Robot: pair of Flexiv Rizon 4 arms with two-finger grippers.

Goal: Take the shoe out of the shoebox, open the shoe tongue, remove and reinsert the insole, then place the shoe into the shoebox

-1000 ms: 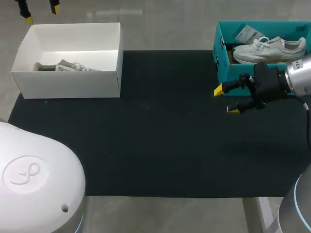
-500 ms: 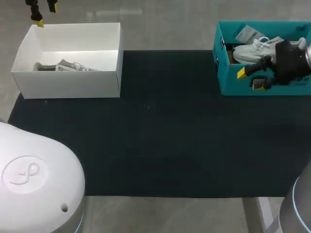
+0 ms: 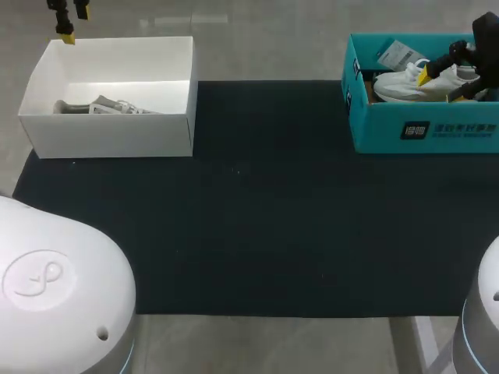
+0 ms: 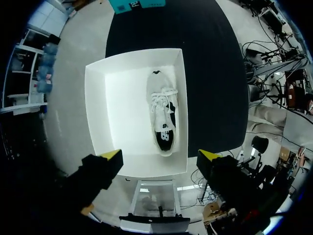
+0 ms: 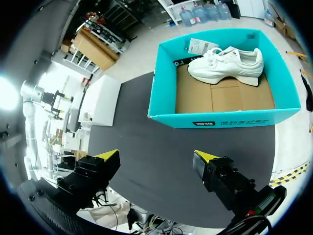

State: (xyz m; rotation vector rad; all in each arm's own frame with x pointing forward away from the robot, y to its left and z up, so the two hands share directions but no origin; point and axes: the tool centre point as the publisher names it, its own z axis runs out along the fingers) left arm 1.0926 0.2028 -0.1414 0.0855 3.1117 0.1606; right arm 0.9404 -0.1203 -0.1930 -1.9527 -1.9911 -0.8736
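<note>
The teal box [image 3: 425, 131] sits at the right end of the black mat [image 3: 257, 218]; inside it, a white shoe [image 5: 226, 62] lies on a brown cardboard liner [image 5: 220, 95], against the far wall, with a paper tag [image 5: 203, 46] at its toe end. The right gripper [image 3: 443, 84] hangs over this box, fingers spread wide and holding nothing; whether they touch the shoe is hard to tell from the head view. The white box [image 4: 95, 122] stands at the mat's left end; a grey shoe [image 4: 163, 120] rests in it along one side wall, laces up. The left gripper [image 4: 160, 155] hovers above that box, fingers wide apart and empty.
</note>
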